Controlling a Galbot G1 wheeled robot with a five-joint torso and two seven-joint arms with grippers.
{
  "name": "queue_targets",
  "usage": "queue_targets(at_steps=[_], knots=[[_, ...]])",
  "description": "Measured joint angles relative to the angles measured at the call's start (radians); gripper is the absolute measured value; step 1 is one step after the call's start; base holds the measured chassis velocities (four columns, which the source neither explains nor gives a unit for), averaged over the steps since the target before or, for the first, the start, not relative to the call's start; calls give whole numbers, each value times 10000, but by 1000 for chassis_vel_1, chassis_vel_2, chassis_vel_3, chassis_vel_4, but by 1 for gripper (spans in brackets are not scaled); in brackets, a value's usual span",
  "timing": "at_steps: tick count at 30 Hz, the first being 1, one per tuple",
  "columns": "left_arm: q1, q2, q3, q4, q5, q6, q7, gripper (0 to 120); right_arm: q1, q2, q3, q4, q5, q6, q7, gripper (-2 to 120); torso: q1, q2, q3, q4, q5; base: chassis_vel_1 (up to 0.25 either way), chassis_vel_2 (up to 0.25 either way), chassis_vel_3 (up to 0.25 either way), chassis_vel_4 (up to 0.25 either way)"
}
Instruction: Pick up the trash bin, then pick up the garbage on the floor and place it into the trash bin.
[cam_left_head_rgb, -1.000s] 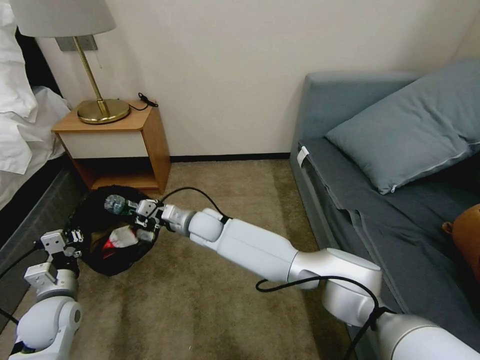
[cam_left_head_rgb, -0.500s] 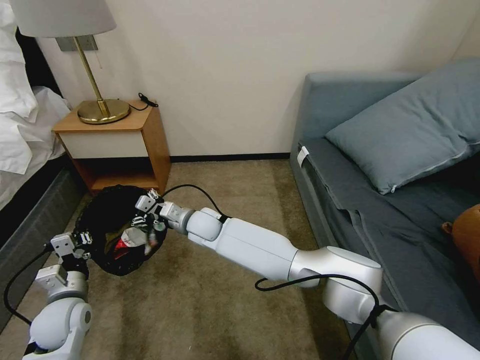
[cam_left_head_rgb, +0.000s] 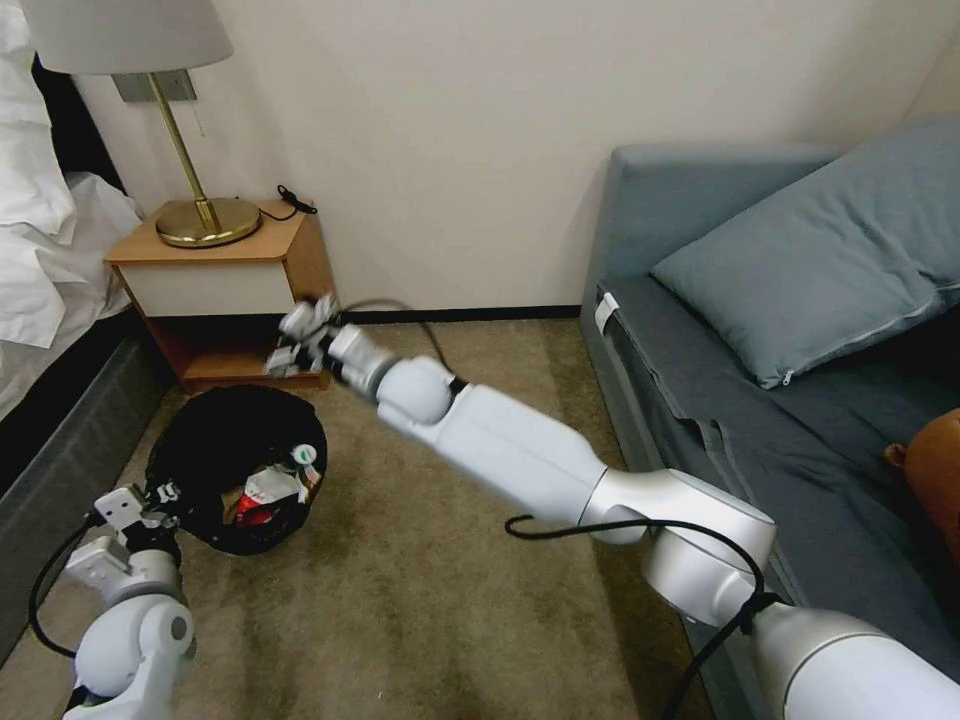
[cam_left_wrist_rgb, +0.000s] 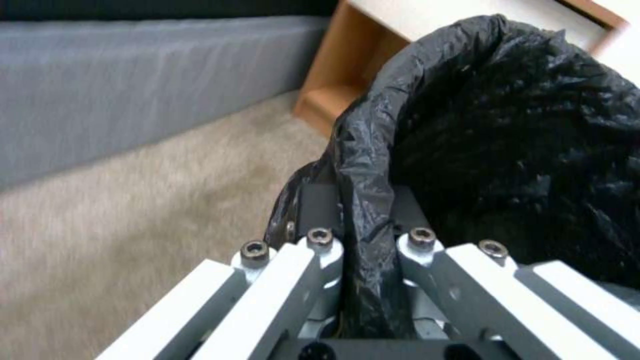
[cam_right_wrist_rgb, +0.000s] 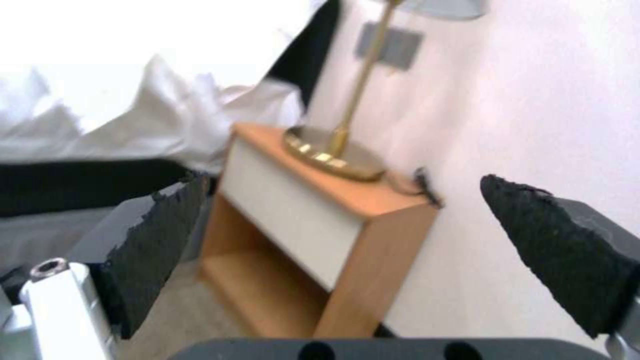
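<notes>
**Bin held at the rim, free claw raised above it**

The left claw (cam_left_wrist_rgb: 363, 250) is clamped on the bag-lined rim of the trash bin (cam_left_head_rgb: 215, 440), which sits low over the carpet (cam_left_head_rgb: 400, 600) near the nightstand (cam_left_head_rgb: 235, 290). Garbage (cam_left_head_rgb: 265, 490) lies inside the bin, a bottle cap uppermost. The right claw (cam_left_head_rgb: 300, 335), jaws spread wide and empty, hangs above and beyond the bin, facing the nightstand; the bin lies below and toward the robot from it.

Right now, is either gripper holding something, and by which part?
The left gripper holds the trash bin by its bag-lined rim, pinched between its fingers. The right gripper is open and holds nothing.
</notes>
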Motion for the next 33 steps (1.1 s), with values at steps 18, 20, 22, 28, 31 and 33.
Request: queue_targets(at_steps=[18,20,22,28,31,33], knots=[[-1553,231,-447,1923,-1899,460,-1838,3,-1935,-892,1364,1082,-927,-60,-1,100,0,0,0,0,1,0,0,0,0],[-1629,350,-314,2081,-1847,519,-1929,3,-2238,-1069,1485,1264,-977,-17,-29,100,0,0,0,-2,1,0,0,0,0],[-1629,374,-260,2089,-1785,528,-1932,5,-2352,-1139,1530,1323,-993,12,-41,100,0,0,0,-1,1,0,0,0,0],[-1593,402,-178,1927,-1399,539,-1855,26,-2634,-1311,1578,1551,-1001,55,-50,100,0,0,0,-2,3,0,0,0,0],[-1558,422,-182,1869,-1197,539,-1783,33,-2682,-1327,1578,1604,-970,55,-26,100,0,0,0,-1,3,0,0,0,0],[-1503,440,-225,1801,-813,524,-1624,41,-2736,-1331,1578,1656,-908,39,39,100,0,-1,0,-1,2,0,0,0,0]])
